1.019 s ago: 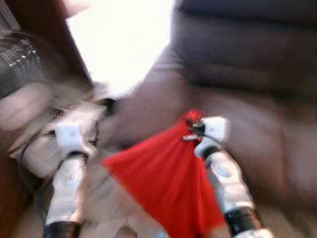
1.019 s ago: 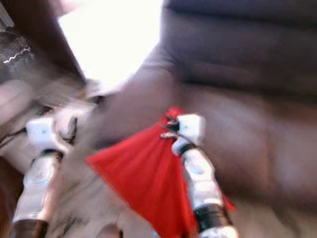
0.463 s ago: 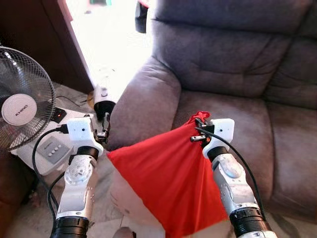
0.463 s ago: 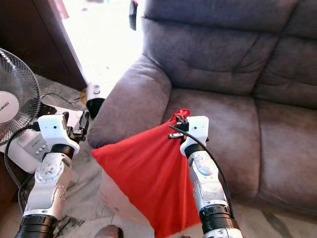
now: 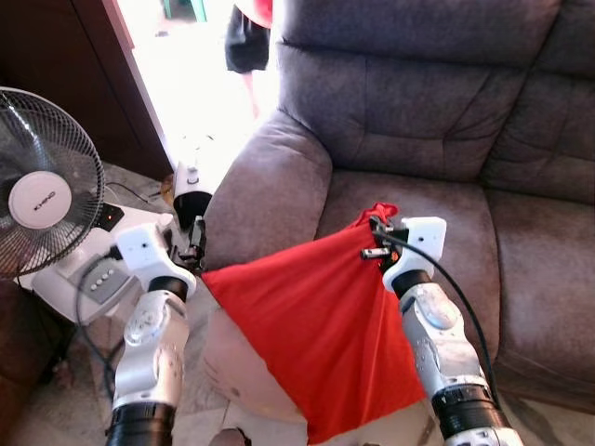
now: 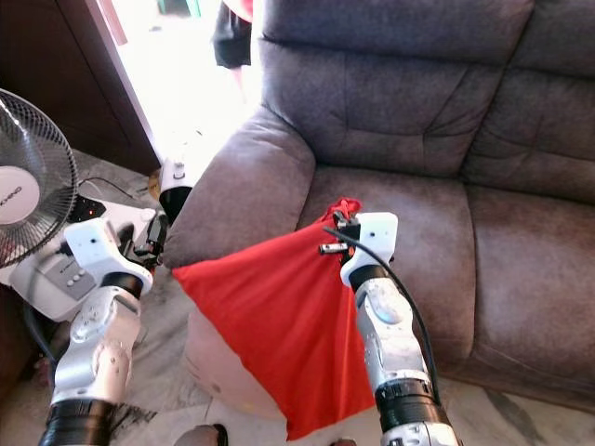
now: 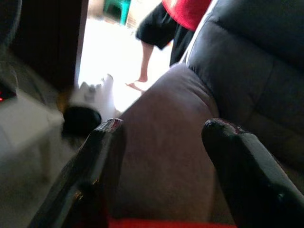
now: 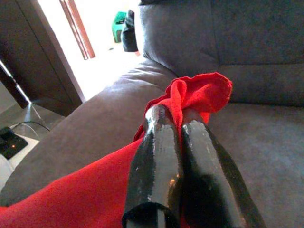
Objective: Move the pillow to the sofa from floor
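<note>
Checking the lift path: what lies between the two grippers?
The red pillow stretches between them in the left eye view: the right gripper pinches its upper corner, its other corner reaches the left gripper.

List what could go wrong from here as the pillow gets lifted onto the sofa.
1. The right end effector pinches only a bunched corner of the red pillow; the fabric could slip out.
2. The pillow hangs below the sofa seat and may catch on its front edge.
3. A person stands well beyond the armrest.

Fan (image 5: pixel 42 190) left of sofa (image 5: pixel 437 121); pillow (image 5: pixel 316 325) before sofa seat.
</note>
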Robot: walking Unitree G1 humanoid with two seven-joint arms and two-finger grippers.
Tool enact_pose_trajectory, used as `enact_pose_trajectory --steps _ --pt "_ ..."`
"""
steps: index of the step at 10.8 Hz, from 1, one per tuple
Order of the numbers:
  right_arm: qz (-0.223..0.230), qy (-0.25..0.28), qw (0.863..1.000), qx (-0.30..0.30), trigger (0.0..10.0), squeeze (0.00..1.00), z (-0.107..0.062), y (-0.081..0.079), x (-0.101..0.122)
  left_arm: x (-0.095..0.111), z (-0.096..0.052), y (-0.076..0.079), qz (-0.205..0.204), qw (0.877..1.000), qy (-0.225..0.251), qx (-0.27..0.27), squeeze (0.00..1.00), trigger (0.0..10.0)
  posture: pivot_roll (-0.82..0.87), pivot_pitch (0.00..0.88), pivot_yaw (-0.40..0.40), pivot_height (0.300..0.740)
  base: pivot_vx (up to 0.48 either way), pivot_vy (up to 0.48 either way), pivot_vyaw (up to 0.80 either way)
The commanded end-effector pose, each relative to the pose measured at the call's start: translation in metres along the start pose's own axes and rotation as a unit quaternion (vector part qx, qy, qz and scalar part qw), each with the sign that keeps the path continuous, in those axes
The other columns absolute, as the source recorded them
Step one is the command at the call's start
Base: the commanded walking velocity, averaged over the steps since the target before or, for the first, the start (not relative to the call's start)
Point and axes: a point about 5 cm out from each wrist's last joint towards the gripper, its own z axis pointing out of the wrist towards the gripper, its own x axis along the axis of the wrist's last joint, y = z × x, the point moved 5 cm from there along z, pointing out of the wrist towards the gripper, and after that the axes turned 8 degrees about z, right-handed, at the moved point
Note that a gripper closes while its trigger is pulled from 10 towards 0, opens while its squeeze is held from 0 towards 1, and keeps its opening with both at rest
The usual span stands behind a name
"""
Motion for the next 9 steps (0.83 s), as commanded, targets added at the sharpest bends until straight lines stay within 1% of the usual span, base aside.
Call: enact_pose_trajectory --steps 1,2,3,5,6,7,8,9 --pt "-0.004 0.091 0.995 0.027 10.0 0.0 0.009 -0.014 0.054 -0.014 0.0 -0.004 -0.063 0.997 -0.035 0.008 1.0 10.0 0.12 0.138 0.006 0.739 0.0 0.0 0.0" --pt "-0.005 0.09 0.995 0.03 10.0 0.0 0.009 -0.015 0.053 -0.028 0.001 -0.008 -0.155 0.985 -0.071 0.027 1.0 10.0 0.12 0.141 0.007 0.739 0.0 0.0 0.0" --pt "-0.004 0.088 0.996 0.032 10.0 0.0 0.009 -0.016 0.052 -0.038 0.003 -0.013 -0.167 0.981 -0.097 0.029 1.0 10.0 0.12 0.143 0.008 0.739 0.0 0.0 0.0" --pt "-0.005 0.087 0.996 0.034 10.0 0.0 0.008 -0.017 0.052 -0.047 0.007 -0.023 -0.192 0.972 -0.125 0.041 1.0 10.0 0.11 0.152 0.008 0.739 0.0 0.0 0.0" --pt "-0.006 0.087 0.996 0.034 10.0 0.0 0.008 -0.017 0.053 -0.053 0.008 -0.026 -0.185 0.971 -0.145 0.041 1.0 10.0 0.11 0.155 0.008 0.739 0.0 0.0 0.0" --pt "-0.007 0.087 0.996 0.034 10.0 0.0 0.008 -0.017 0.054 -0.061 0.009 -0.028 -0.186 0.967 -0.168 0.038 1.0 10.0 0.11 0.158 0.008 0.739 0.0 0.0 0.0" --pt "-0.007 0.087 0.996 0.035 10.0 0.0 0.008 -0.017 0.054 -0.064 0.011 -0.024 -0.202 0.963 -0.175 0.027 1.0 10.0 0.1 0.162 0.007 0.739 0.0 0.0 0.0" --pt "-0.008 0.087 0.996 0.036 10.0 0.0 0.007 -0.017 0.055 -0.072 0.012 -0.022 -0.205 0.96 -0.192 0.019 1.0 10.0 0.1 0.166 0.005 0.739 0.0 0.0 0.0"
